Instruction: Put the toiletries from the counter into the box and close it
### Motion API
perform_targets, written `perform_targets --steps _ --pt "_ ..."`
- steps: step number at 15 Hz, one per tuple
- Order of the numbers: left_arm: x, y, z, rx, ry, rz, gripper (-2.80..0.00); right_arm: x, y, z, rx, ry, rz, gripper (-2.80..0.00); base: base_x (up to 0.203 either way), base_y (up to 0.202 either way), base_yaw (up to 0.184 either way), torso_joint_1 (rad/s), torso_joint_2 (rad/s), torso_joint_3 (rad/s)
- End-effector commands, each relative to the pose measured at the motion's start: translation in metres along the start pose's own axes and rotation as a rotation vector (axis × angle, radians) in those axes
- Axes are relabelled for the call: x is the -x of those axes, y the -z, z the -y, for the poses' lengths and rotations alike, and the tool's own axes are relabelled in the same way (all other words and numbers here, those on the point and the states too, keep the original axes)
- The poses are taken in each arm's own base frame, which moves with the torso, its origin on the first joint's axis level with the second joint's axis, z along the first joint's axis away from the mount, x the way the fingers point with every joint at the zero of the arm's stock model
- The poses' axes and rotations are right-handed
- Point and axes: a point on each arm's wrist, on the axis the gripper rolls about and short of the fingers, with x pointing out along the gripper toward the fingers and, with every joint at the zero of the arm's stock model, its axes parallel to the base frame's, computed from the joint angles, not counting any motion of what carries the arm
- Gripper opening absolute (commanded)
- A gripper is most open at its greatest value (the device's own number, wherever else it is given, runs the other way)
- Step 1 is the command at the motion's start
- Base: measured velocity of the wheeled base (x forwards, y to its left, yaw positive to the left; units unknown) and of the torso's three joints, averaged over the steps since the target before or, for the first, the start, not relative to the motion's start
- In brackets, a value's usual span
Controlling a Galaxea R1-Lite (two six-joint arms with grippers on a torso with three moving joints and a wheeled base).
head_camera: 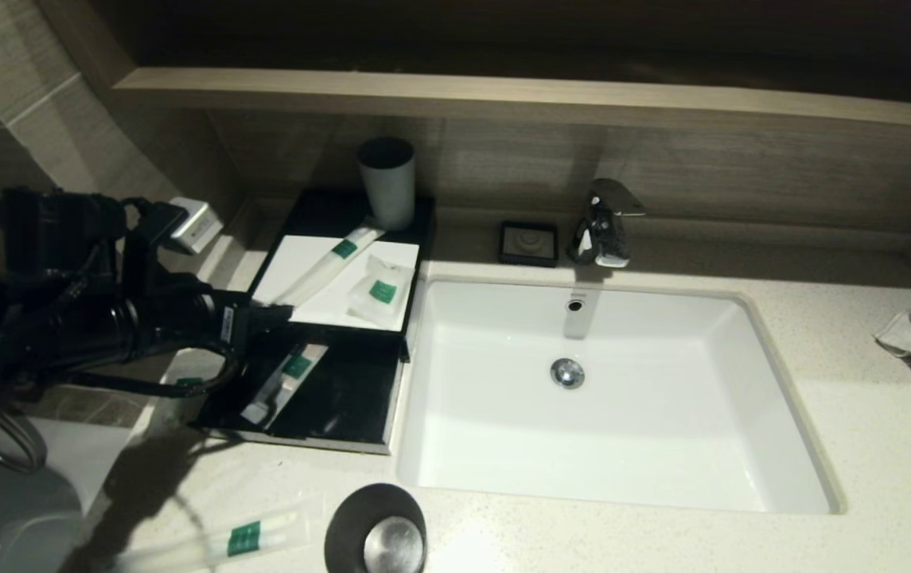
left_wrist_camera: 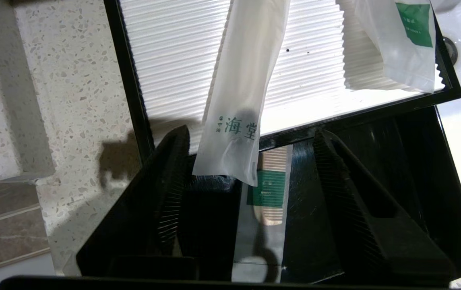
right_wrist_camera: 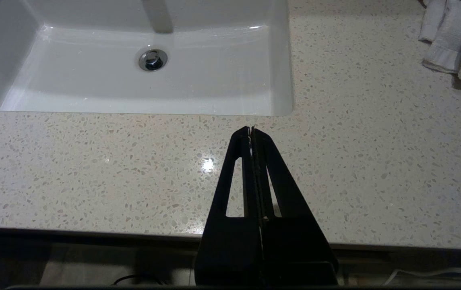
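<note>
Both fingers of the left end effector stand spread, holding nothing, above the box drawer.

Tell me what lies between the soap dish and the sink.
Only bare counter separates the soap dish from the sink, seen in the head view.

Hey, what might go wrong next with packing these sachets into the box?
1. One long sachet lies on the box's white top panel, its end overhanging the open drawer; closing could catch it.
2. The left pincer stands open over the drawer's rear, so pulling back might snag that sachet.
3. Another sachet sits near the counter's front edge.
</note>
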Motion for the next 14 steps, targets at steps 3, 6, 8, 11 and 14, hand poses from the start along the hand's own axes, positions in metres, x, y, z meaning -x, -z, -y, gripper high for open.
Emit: perform_targets --steps 3,6,8,11,14 --pt "-0.005 0.002 0.0 -0.023 0.002 0.009 0.0 0.0 0.0 0.0 0.0 0.0 0.0 -2.8 0.0 0.0 0.0 0.0 0.0 0.0" --pt "-0.008 0.004 -0.001 -0.024 0.005 -0.002 0.0 0.0 0.0 0.0 0.0 0.0 0.0 -2.8 0.0 0.0 0.0 0.0 0.0 0.0" --pt "-0.012 0.005 0.001 -0.031 0.015 -0.008 0.0 0.0 0.0 0.0 0.0 0.0 0.0 -2.8 0.0 0.0 0.0 0.0 0.0 0.0" --pt "-0.015 0.007 0.002 -0.033 0.017 -0.004 0.0 0.0 0.0 0.0 0.0 0.0 0.0 -2.8 0.0 0.0 0.0 0.0 0.0 0.0" --pt "-0.017 0.011 0.002 -0.044 0.02 -0.017 0.0 0.0 0.0 0.0 0.0 0.0 -0.002 -2.8 0.0 0.0 0.0 0.0 0.0 0.0"
